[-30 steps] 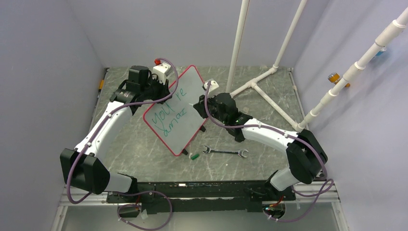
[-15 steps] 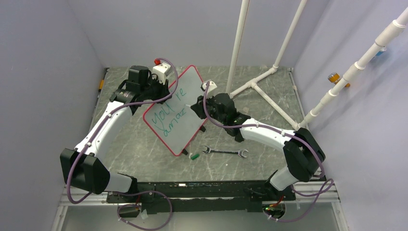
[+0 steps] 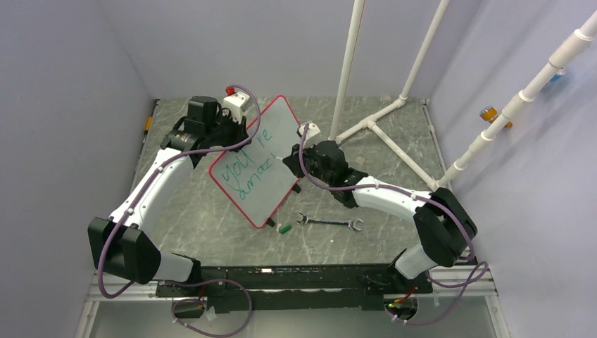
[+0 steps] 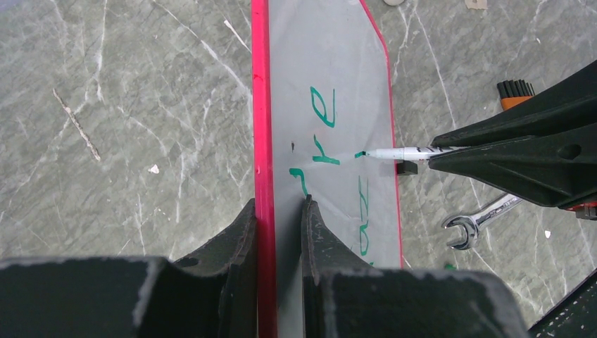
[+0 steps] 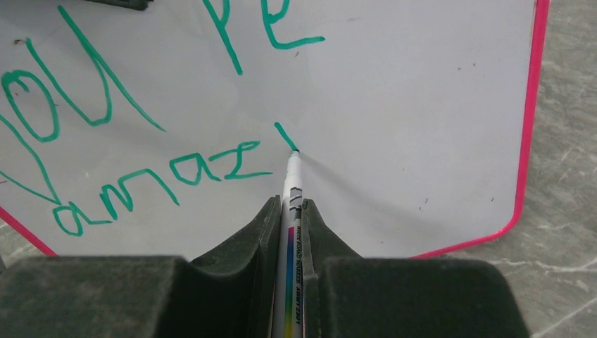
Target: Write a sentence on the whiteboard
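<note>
Red-framed whiteboard (image 4: 331, 63) edge clamped in left jaws; right jaws pinch marker (image 5: 292, 176), tip on board.

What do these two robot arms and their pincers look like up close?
The left arm and right arm have smooth white shells joined by chunky black joints. A thin purple cable loops along each from the base. The left gripper and right gripper each end in two matte black, wedge-shaped fingers, scuffed grey at their edges.
</note>
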{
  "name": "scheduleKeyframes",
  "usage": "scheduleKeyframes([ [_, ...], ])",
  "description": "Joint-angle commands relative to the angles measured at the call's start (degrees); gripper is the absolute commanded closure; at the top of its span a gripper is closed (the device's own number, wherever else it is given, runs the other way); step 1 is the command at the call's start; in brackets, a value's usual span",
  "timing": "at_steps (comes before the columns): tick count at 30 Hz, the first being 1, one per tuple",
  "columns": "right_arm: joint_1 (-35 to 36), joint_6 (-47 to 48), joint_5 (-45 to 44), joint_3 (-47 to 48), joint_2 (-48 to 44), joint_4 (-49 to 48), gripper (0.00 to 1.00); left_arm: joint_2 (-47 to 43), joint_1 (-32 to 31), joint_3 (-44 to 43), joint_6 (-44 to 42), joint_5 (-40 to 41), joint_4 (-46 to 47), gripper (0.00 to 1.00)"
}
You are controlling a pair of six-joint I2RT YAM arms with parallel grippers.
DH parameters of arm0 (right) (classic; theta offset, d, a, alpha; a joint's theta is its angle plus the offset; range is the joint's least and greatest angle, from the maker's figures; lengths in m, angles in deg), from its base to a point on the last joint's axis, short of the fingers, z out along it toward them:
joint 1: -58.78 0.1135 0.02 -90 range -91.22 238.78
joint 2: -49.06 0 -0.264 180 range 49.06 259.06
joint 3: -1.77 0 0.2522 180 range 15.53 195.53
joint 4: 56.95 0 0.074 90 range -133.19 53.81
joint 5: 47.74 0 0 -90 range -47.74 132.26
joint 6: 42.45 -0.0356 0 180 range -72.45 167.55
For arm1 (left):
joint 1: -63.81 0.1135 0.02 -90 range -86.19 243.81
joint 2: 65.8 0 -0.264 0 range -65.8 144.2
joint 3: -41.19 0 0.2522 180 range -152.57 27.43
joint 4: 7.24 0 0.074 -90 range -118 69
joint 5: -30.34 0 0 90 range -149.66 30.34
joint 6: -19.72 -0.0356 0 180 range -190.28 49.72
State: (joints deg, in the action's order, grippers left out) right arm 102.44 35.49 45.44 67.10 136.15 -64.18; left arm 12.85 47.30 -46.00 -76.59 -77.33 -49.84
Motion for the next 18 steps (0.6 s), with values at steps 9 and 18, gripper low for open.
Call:
scheduleKeyframes([
  [9,0.0,0.5,-0.2,0.6,-5.2,0.8,1.0,1.5,0.3,0.5,-10.8,9.7,-6.4,1.0],
  [18,0.0,0.1,2.8,4.0,-4.1,-0.5,1.0,1.5,0.3,0.5,-10.8,9.7,-6.4,1.0],
])
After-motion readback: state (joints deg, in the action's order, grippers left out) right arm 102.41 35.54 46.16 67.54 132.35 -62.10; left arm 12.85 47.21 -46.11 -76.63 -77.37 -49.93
